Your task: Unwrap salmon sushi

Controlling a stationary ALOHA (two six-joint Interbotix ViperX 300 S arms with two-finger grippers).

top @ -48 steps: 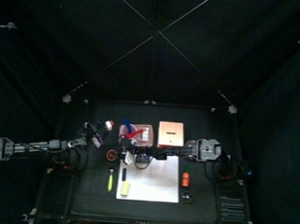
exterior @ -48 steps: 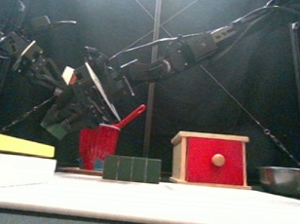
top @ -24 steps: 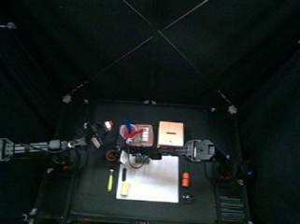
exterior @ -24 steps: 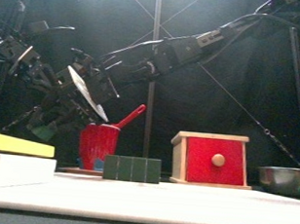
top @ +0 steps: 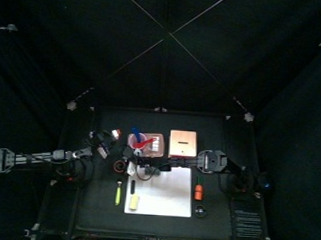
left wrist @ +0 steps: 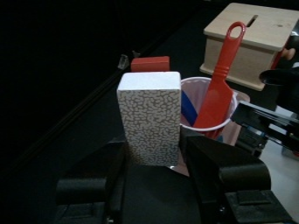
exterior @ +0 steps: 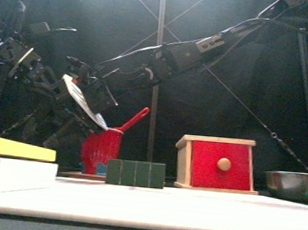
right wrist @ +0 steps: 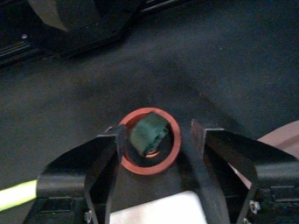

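Observation:
A small bowl with an orange-red rim and a dark green bit in it stands on the black table (top: 99, 214). In the top view the bowl (top: 118, 166) sits just left of the white sheet. My right gripper (right wrist: 158, 131) reaches across the middle and stands open, one jaw on each side of the bowl, with small gaps showing. The right gripper (top: 137, 169) is low over the sheet's left edge. My left gripper (left wrist: 163, 157) is shut on a white speckled block (left wrist: 152, 114), held in the air at the left (exterior: 78, 99).
A red cup (exterior: 104, 148) with a red spatula stands behind a green block (exterior: 136, 173). A red-fronted wooden box (exterior: 220, 164) and a metal bowl (exterior: 292, 183) are to the right. A yellow marker (top: 118, 195) and an orange stick (top: 197, 191) flank the white sheet (top: 174, 188).
The left gripper has kept the white block in about the same place in the front view. The right arm has shifted slightly over the sheet's left edge.

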